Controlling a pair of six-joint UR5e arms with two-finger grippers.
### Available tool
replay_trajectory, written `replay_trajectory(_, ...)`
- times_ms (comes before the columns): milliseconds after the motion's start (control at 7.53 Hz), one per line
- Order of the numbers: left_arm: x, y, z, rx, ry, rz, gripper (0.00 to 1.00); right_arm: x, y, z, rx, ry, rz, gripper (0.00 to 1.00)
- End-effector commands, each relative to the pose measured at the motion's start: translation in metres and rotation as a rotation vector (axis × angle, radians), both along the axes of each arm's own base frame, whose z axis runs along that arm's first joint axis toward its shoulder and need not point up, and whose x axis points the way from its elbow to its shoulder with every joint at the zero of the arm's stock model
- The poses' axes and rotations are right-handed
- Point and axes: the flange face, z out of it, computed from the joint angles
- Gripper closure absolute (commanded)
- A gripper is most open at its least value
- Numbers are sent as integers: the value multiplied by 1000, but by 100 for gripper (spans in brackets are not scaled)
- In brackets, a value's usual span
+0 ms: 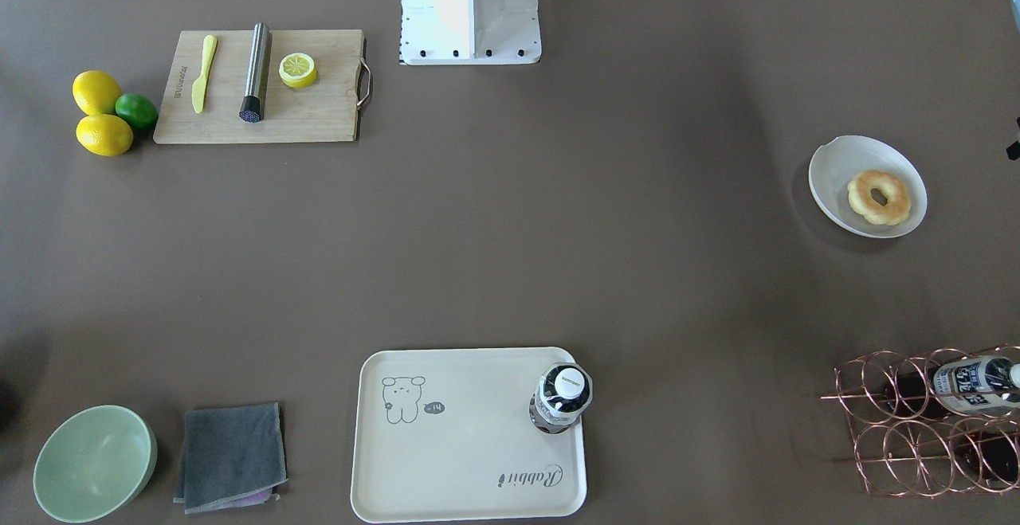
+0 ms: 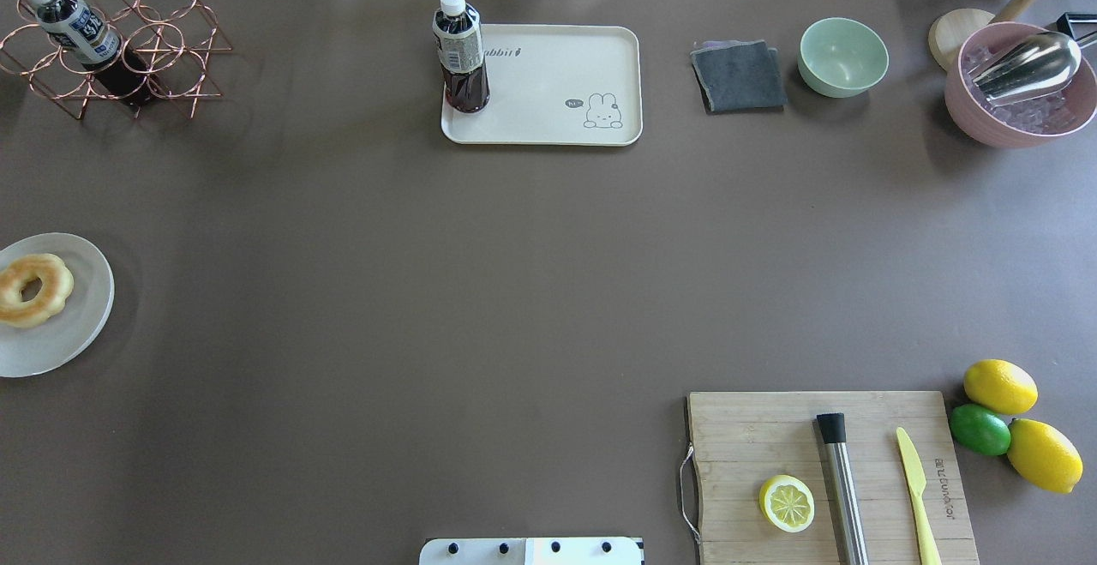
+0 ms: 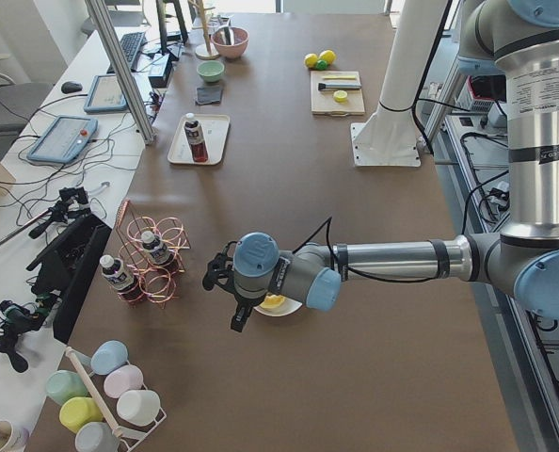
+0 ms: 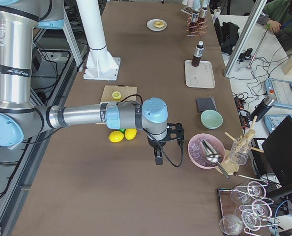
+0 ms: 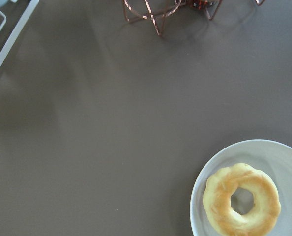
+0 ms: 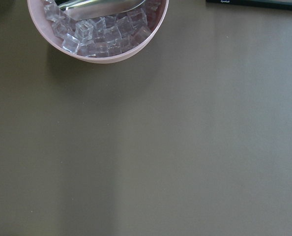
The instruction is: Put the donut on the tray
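Observation:
The donut (image 1: 878, 197) lies in a white bowl (image 1: 845, 166) on my left side. It also shows in the overhead view (image 2: 32, 290) and in the left wrist view (image 5: 242, 199), at the lower right. The cream tray (image 1: 470, 445) sits at the far middle of the table (image 2: 557, 76) with a dark drink bottle (image 1: 562, 397) standing on one corner. My left gripper (image 3: 229, 287) hangs above the table next to the bowl; I cannot tell whether it is open. My right gripper (image 4: 158, 156) hangs near the pink bowl; I cannot tell its state.
A copper wire rack with bottles (image 2: 94, 42) stands far left. A grey cloth (image 2: 739, 76), a green bowl (image 2: 843, 57) and a pink bowl of ice (image 2: 1020, 89) stand far right. A cutting board (image 2: 831, 479) with lemon half, knife and steel tool, and whole citrus (image 2: 1003, 419), lie near right.

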Motion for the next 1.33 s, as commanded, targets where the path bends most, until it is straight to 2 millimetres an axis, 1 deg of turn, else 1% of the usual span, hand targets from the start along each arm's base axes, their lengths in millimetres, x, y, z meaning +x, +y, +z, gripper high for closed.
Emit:
replay_trajectory(0, 66, 29, 64, -42, 86, -45, 3, -14, 0, 3, -31, -2, -1, 0)
replay_trajectory(133, 88, 39, 73, -58, 133, -60, 3, -14, 0, 3, -31, -2, -1, 0)
replay_trajectory(266, 106, 49, 85, -91, 141, -37, 3, -14, 1, 5, -34, 0, -1, 0)
replay_trajectory(398, 110, 52, 89, -85, 138, -30, 3, -14, 2, 6, -37, 0, -1, 0)
replay_trajectory(531, 109, 56, 98, -88, 136, -30, 14, -14, 3, 6, -39, 0, -1, 0)
replay_trajectory(664, 109, 58, 102, -83, 137, -30, 23, -14, 4, 8, -41, 0, -2, 0)
replay_trajectory(797, 114, 60, 102, -82, 137, -16, 31, -14, 5, 9, -44, 0, -2, 0)
replay_trajectory(930, 116, 58, 100, -85, 139, -16, 33, -14, 5, 9, -44, 0, -2, 0)
replay_trajectory(1195, 117, 55, 97, -83, 146, -23, 35, -14, 8, 11, -50, -1, 0, 0)
